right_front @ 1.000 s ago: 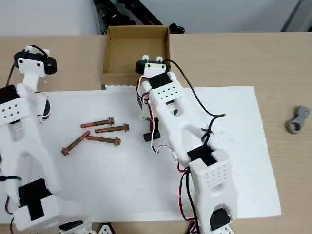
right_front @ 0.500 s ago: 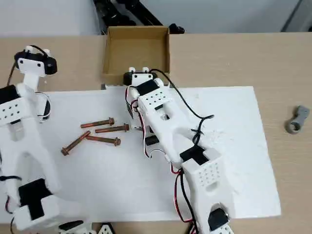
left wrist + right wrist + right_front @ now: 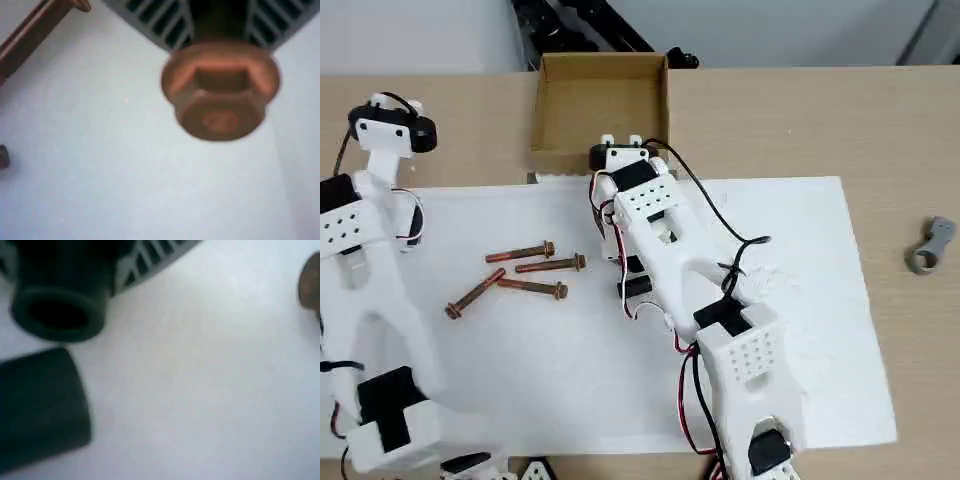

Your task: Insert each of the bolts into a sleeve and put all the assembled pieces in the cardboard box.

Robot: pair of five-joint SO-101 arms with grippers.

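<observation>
High view: my right arm (image 3: 665,225) has swung toward the loose bolts (image 3: 535,268) and eased back a touch, wrist just short of the cardboard box (image 3: 600,100); the left arm (image 3: 370,250) hasn't budged; the loose bolts lie where they were. So no mating yet, I judge (just lining up). Right gripper (image 3: 75,265) is clamped on a sleeve (image 3: 57,312), open end facing its camera, a second sleeve (image 3: 40,407) lying on the white sheet (image 3: 200,390) just beside; left gripper (image 3: 220,25) pinches a bolt (image 3: 220,95), head toward the lens. Hard to read: the bolt's shank vanishes into the dark between the jaws; from above the right arm covers its own claw; another bolt head (image 3: 311,285) is cut off at the frame edge.
</observation>
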